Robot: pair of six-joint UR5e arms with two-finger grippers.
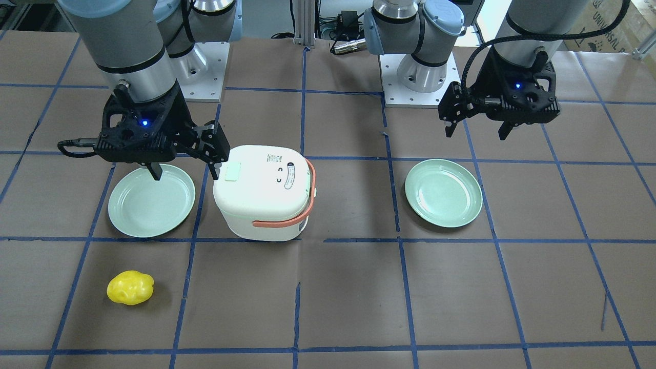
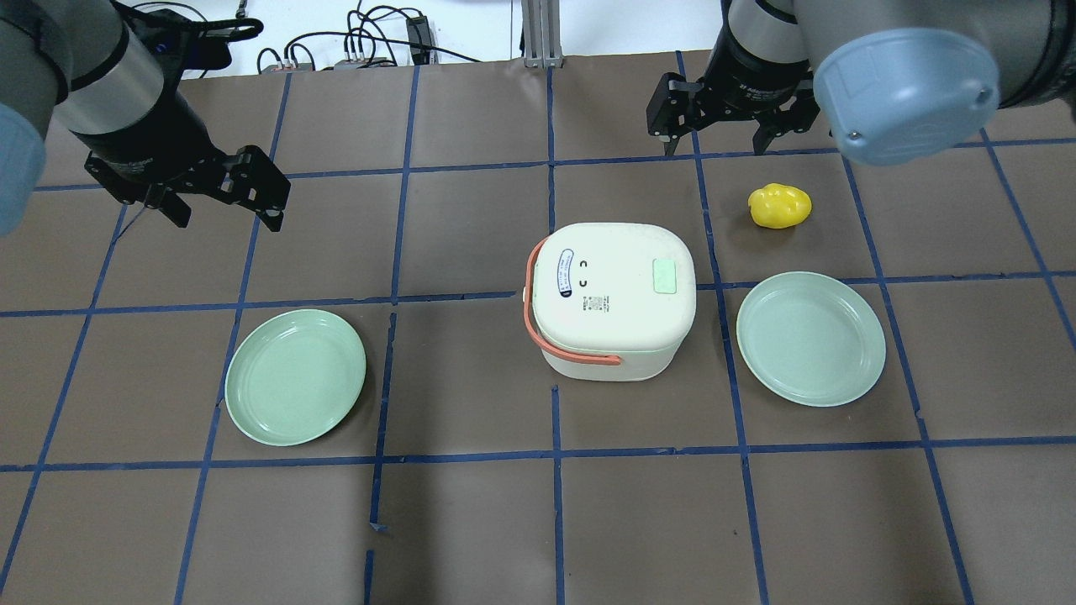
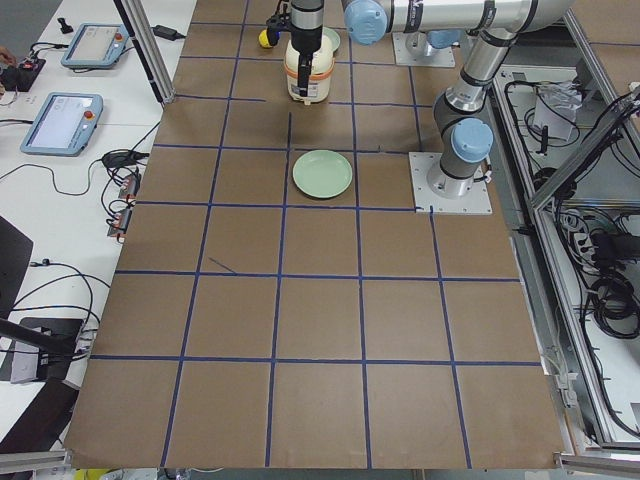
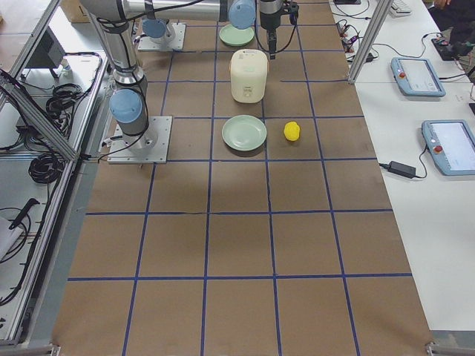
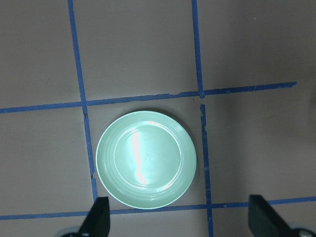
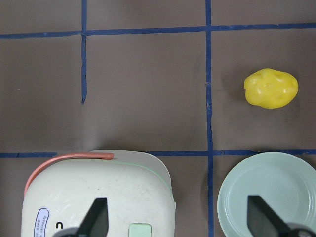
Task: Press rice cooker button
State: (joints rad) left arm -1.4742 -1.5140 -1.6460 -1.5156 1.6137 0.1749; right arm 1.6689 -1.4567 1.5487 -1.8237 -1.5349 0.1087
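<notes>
The white rice cooker (image 1: 266,200) with an orange handle stands mid-table, lid closed. Its button (image 1: 232,171) is a pale green pad at the lid's edge, on the side toward my right arm; it also shows in the overhead view (image 2: 665,276) and at the bottom edge of the right wrist view (image 6: 139,230). My right gripper (image 1: 185,173) is open and empty. It hovers above the button side of the cooker without touching it. My left gripper (image 1: 475,134) is open and empty, hanging above the table well away from the cooker.
Two pale green plates lie on the table, one on either side of the cooker (image 2: 294,376) (image 2: 811,338). The left wrist view looks straight down on one plate (image 5: 146,159). A yellow potato-shaped object (image 2: 780,206) lies beyond the right plate.
</notes>
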